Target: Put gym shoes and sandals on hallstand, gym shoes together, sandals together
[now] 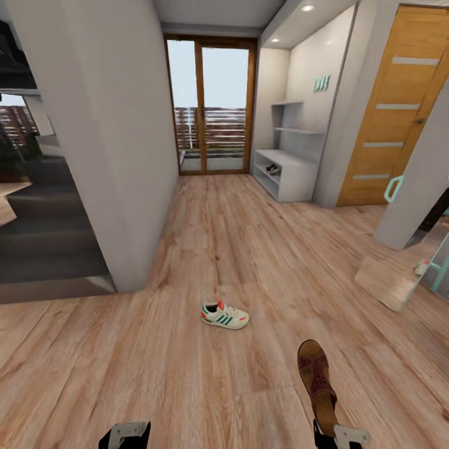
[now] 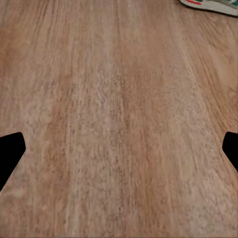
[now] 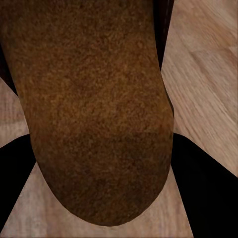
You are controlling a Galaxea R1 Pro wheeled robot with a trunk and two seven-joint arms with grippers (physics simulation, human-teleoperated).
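Note:
One gym shoe, white with green stripes and an orange-red patch, lies on its sole on the corridor floor ahead of me. Its edge shows in the left wrist view. A dark brown sandal sticks forward from my right gripper, held above the planks. In the right wrist view the sandal sits between the black fingers of the right gripper. My left gripper hangs low, open and empty. The pale grey hallstand stands far ahead on the right, with small shoe-like shapes in its upper slot.
A grey wall block juts in on the left, with dark steps beyond it. A glass balcony door ends the corridor. A wooden door and a leaning mirror line the right side.

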